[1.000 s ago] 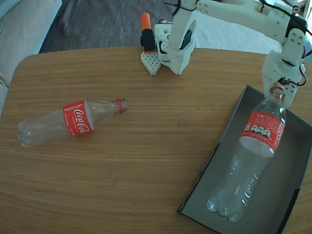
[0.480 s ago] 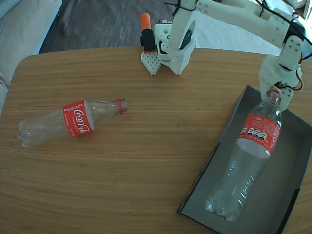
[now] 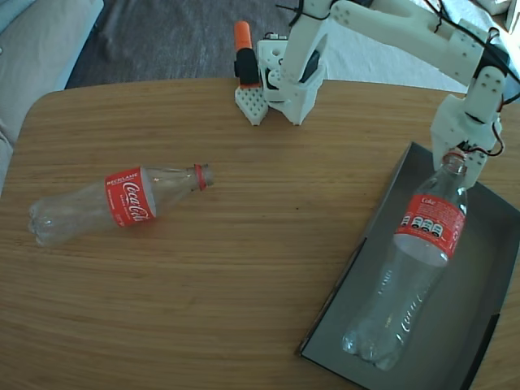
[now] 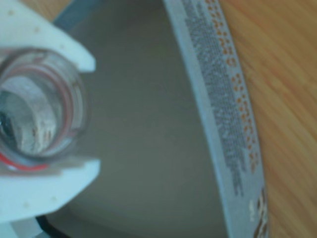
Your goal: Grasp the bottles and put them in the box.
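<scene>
Clear bottle leans with its base on the box floor and its neck in the closed tool; early release may topple it over the box wall at 9 o'clock

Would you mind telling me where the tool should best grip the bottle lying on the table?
Probably at the neck, just behind the red ring, coming from above: the lying bottle is narrowest and stiffest there, and the neck points right with bare table around it.
</scene>
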